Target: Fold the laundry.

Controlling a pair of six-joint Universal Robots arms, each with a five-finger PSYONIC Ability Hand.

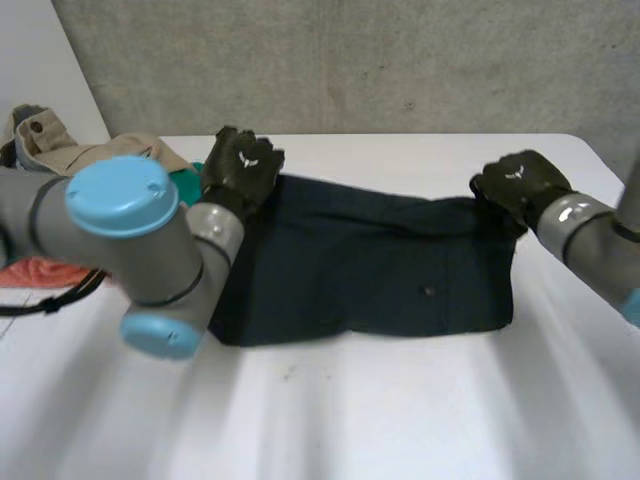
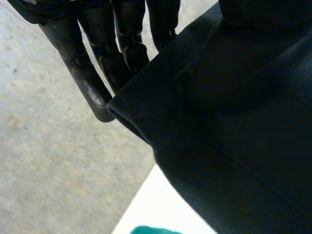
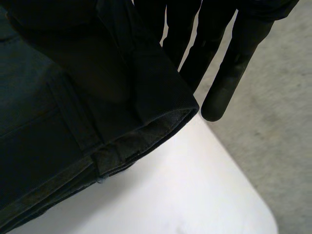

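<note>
A dark navy garment is held up by both hands above the middle of the white table. My left hand is at its far left corner, and my right hand is at its far right corner. In the left wrist view the garment's corner lies against straight fingers, pinched at the hem and lifted off the table. The right wrist view has the other corner held the same way against that hand's fingers, above the table's edge.
A pile of other laundry sits at the table's far left: a beige garment, a teal piece and a red-orange one. The grey floor lies beyond the table's rounded far corner.
</note>
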